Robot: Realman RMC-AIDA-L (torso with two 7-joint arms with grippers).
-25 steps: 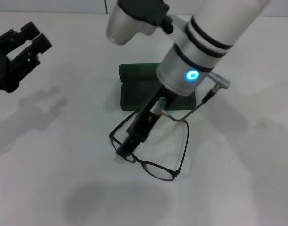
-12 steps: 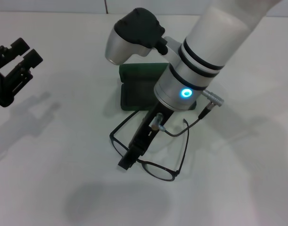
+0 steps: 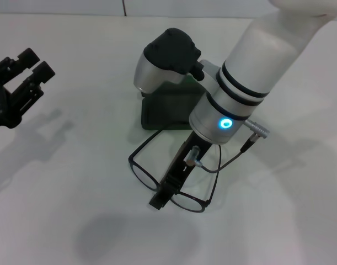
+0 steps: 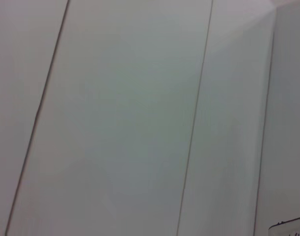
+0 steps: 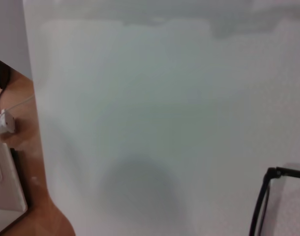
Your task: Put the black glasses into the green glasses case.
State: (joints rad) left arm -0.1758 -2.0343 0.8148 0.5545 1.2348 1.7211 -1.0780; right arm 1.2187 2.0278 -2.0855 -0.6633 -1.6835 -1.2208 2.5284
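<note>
Right gripper (image 3: 160, 197) lower and nearer to robot than half second ago, tip now down at front rim of black glasses (image 3: 143, 172), close to bridge. Cannot tell if its fingers are apart or together. Black glasses in same spot on white table (image 3: 69, 182), lying open, arms pointing back toward green glasses case (image 3: 162, 110). Case just behind glasses, partly hidden by right arm; lid not clear to see. Left gripper (image 3: 25, 77) far off to left, fingers apart, holding nothing, shifted slightly. No readable writing. Blue ring light (image 3: 226, 123) glowing on right wrist.
</note>
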